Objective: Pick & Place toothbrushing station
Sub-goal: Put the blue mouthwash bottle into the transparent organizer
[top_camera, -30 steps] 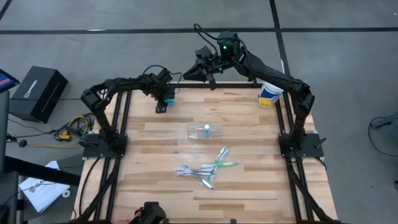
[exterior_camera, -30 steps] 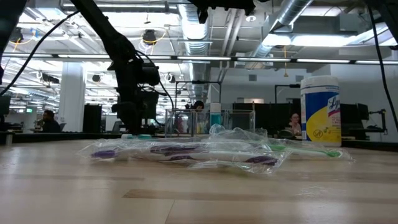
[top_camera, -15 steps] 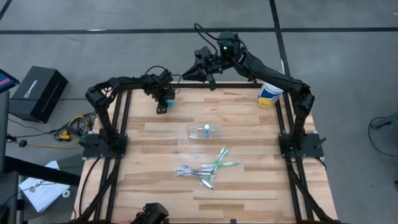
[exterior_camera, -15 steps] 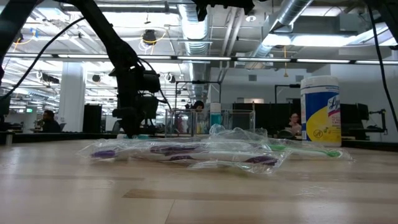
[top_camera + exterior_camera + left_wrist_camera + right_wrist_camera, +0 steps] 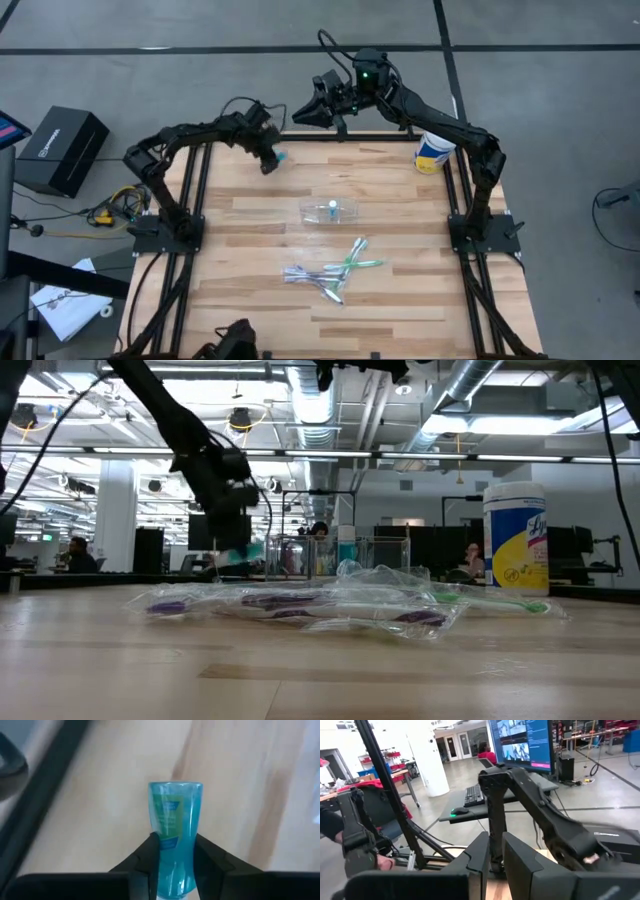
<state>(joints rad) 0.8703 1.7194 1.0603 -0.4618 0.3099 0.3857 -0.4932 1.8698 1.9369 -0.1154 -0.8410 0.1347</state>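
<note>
High view. Risk: the left gripper (image 5: 270, 160) grips 1 blue tube (image 5: 279, 157) near its cap end only, so the free body could pivot or slide out during a carry; cause would be a short bite on a smooth, rounded surface. A second risk is the clear plastic box (image 5: 331, 210), resting flat mid-worktop, which could shift if nudged during placement. Pose: left arm reaches from the left edge to the far-left part of the worktop (image 5: 400, 300), wrist angled inward. Right gripper (image 5: 300, 112) hangs beyond the far edge, off the worktop, waiting. Toothbrushes (image 5: 330, 272), green and purple-white, lie in a loose heap nearer the front, well apart from both arms. A yellow-and-blue canister (image 5: 432, 152) stands at the far-right corner.

Low view. Left arm comes down at the left with a teal blur at its tip, apparently clear of the surface; blurred, so contact cannot be told. Wrapped brushes spread across the foreground; canister upright at right.

Left wrist view. 2 jaws closed against the tube's sides at its lower, white-capped end, narrow gap filled by the tube; label end projects forward over bare wood.

Right wrist view. Jaws nearly together, narrow slot between them, nothing held; the room and a person's hand beyond.
</note>
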